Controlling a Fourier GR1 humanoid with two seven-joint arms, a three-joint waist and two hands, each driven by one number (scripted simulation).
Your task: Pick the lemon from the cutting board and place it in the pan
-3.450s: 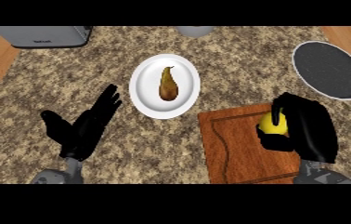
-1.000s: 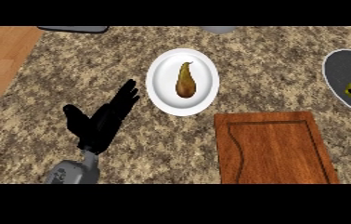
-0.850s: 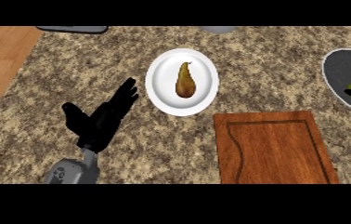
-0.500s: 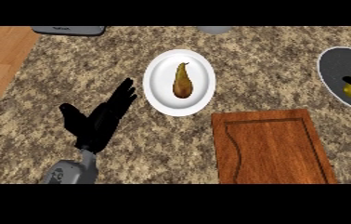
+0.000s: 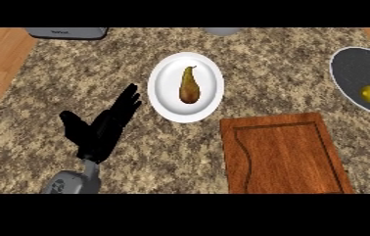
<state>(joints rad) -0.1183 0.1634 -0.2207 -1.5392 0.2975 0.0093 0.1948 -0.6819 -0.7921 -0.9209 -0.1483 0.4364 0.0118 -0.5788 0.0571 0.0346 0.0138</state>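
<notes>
The yellow lemon lies inside the dark pan at the right edge of the head view, partly cut off by the frame. The wooden cutting board at lower right has nothing on it. My left hand rests open on the left side of the counter, fingers pointing up toward the plate. My right hand does not show.
A white plate with a brown pear sits in the middle of the granite counter. A grey appliance stands at the top left and a grey object at the top centre. The counter's wooden edge shows at far left.
The view has shifted a little, so the pan and the lemon in it now show more at the right edge. The left hand stays put.
</notes>
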